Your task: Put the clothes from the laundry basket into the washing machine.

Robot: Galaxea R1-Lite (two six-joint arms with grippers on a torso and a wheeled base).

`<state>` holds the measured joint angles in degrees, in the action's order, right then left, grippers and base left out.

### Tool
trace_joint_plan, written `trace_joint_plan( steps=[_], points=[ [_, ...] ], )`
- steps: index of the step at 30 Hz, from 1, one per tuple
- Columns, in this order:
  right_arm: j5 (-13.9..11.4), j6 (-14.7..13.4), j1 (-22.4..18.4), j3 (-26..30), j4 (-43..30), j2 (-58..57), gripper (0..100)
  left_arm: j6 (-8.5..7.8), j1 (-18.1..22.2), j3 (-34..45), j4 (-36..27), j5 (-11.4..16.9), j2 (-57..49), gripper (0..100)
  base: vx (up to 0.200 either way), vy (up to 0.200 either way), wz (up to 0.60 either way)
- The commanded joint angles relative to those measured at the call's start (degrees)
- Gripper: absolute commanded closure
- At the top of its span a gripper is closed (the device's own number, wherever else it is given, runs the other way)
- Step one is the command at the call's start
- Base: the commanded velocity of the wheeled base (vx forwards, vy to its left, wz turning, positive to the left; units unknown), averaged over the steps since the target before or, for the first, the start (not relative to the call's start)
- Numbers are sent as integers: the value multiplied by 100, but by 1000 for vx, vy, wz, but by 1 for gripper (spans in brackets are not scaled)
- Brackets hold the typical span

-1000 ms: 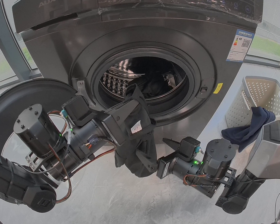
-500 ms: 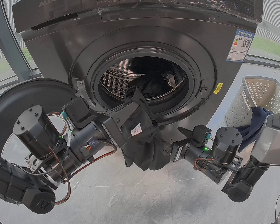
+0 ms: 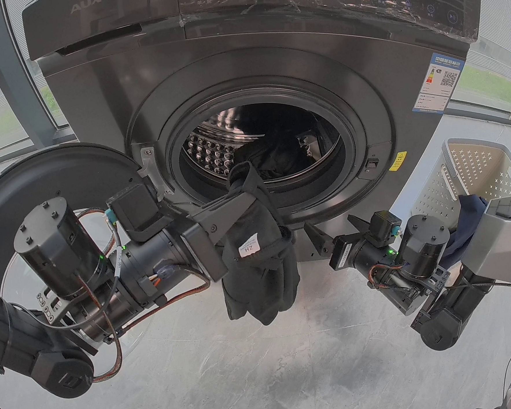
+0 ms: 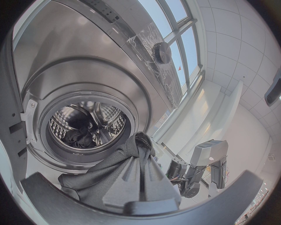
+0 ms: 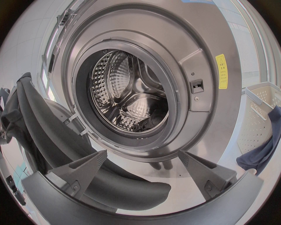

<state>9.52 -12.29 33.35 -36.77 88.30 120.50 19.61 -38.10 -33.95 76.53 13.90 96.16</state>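
1. Black garment was seen hanging before the lower edge of the washer opening, outside the drum.
2. Its top was pinched by the left gripper, jaws clamped on it.
3. Right gripper was held near it, apart, jaws spread and empty.
4. Dark clothes were seen in the drum.
5. Navy cloth was draped over the basket rim.

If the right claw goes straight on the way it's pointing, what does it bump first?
Most likely the washing machine. The open right claw aims at the round opening, near its lower rim. It might hit that rim or slip into the drum; depth is hard to judge.
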Motion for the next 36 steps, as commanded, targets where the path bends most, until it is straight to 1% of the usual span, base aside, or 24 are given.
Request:
trace_joint_plan(
  steps=[1,5,6,10,17,18,19,23,32,36],
  points=[
    [-3,-10,31,-32,3,-27,0,-2,-5,29,-42,8,-9,100,0,0,0],
    [-38,-28,75,29,3,-36,0,7,4,46,-60,17,-9,100,0,0,0],
    [-47,-28,180,47,3,-27,0,7,-5,38,-68,17,-9,100,0,0,0],
    [-56,-10,374,-6,3,8,0,7,-5,46,-86,17,-18,100,0,0,0],
    [-117,-19,936,-41,3,26,0,16,-22,90,-77,25,-27,100,0,0,0],
    [-117,-19,945,-41,3,26,0,16,-22,90,-77,25,-27,100,0,0,0],
    [-152,-2,1103,-41,3,26,0,16,-14,90,-77,17,-27,100,0,0,0],
    [-143,-10,1393,29,3,26,0,16,21,90,-51,17,-36,100,0,0,0],
    [-161,-46,1551,64,3,43,0,25,39,82,-33,8,-45,100,0,0,0],
    [-275,-46,1569,161,3,43,0,25,39,90,-24,8,-36,100,0,0,0]
  ],
)
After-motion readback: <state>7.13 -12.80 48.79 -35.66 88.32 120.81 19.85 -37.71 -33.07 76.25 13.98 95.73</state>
